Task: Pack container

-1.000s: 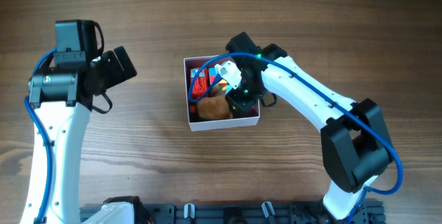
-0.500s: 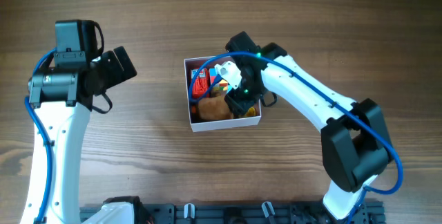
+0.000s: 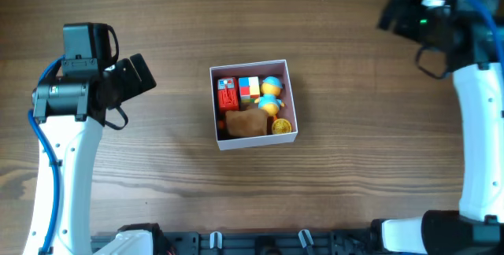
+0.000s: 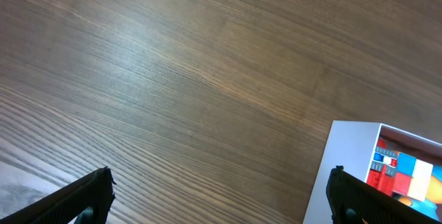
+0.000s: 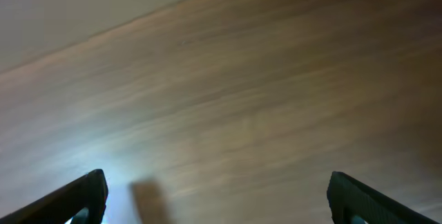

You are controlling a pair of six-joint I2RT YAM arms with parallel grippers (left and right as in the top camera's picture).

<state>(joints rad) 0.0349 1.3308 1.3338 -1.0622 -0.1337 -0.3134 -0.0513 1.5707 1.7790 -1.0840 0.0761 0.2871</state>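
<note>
The container (image 3: pixel 257 140), a square white-walled box, sits mid-table and holds a red toy (image 3: pixel 227 94), a red, blue and white cube (image 3: pixel 249 88), a blue and yellow figure (image 3: pixel 272 94), a brown plush (image 3: pixel 246 123) and a yellow disc (image 3: pixel 282 126). My left gripper (image 3: pixel 146 74) hovers well to the box's left, open and empty. In the left wrist view its jaws (image 4: pixel 221 200) stand wide over bare wood, with the container's corner (image 4: pixel 345 155) by the right finger. My right gripper (image 3: pixel 391 11) is high at the far right, away from the box. In its own blurred view it (image 5: pixel 217 196) is open with nothing between the fingers.
The wooden table (image 3: pixel 157 176) spreads around the box on all sides. A black rail with clips (image 3: pixel 260 243) runs along the near edge. The right arm's white link (image 3: pixel 476 129) crosses the right side of the table.
My right gripper has opened, lifted out of the container and swung away to the far right, uncovering the toys inside. The left arm has not moved.
</note>
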